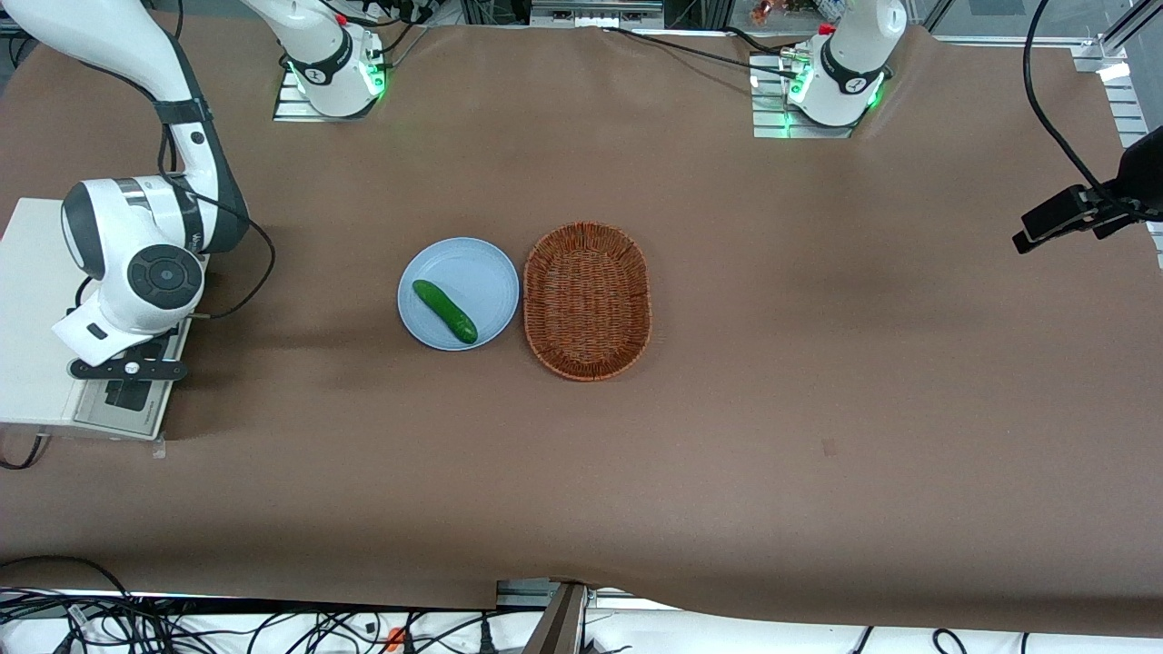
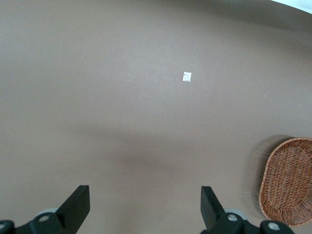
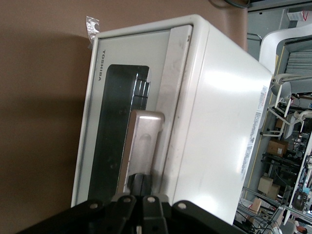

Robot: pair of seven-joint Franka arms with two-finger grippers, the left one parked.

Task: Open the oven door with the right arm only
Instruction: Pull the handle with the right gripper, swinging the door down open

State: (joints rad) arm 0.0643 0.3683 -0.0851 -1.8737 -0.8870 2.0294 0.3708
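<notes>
The cream-white toaster oven stands at the working arm's end of the table. Its door has a dark glass window and a silver bar handle, and lies flat against the oven's front. The right arm bends down over the oven, with its black gripper in front of the door. In the right wrist view the gripper is shut, its fingertips pressed together against one end of the handle, between the handle and the oven body. Nothing shows between the fingers.
A blue plate with a green cucumber sits mid-table, beside an oval wicker basket, which also shows in the left wrist view. A scrap of clear tape lies on the brown cloth by the oven.
</notes>
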